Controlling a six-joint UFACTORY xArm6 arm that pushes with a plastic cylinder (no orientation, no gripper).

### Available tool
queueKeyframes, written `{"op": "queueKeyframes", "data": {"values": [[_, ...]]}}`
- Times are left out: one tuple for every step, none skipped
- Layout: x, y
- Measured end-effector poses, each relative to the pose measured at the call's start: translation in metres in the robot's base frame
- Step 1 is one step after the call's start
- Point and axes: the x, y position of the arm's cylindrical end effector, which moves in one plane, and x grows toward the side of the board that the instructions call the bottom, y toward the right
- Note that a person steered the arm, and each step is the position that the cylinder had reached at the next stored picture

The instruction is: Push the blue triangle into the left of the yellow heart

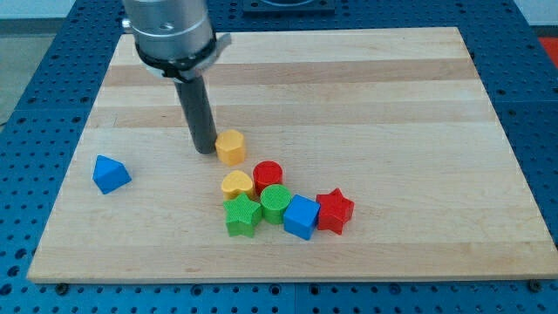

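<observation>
A: Where is the blue triangle (111, 174) right now?

B: It lies alone near the worktop's (392, 105) left edge, well apart from every other block. It looks like a small blue wedge with a peaked top and a paler upper face.

A: And the yellow heart (237, 184)?

B: It is near the middle, toward the view's bottom, at the upper left of a tight cluster. A red cylinder (268, 175) touches it on the right, and a green star (242, 215) sits just below it. A green cylinder (275, 203), blue cube (302, 216) and red star (335, 211) trail off to the right.

A: Is there room between the two?

B: Yes, bare wood runs from the triangle to the heart's left side.

A: And the gripper?

B: There is none, only the rod. My tip (205, 151) rests just left of a yellow hexagon block (230, 146), touching or nearly so, above the heart.
</observation>
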Motion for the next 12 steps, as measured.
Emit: {"op": "queueKeyframes", "data": {"values": [[-0.004,0.001],[-0.014,0.007],[0.010,0.031],[0.031,0.029],[0.008,0.007],[-0.030,-0.009],[-0.047,-0.058],[-0.047,-0.133],[-0.047,-0.193],[-0.047,-0.196],[-0.041,-0.195],[0.004,-0.179]]}}
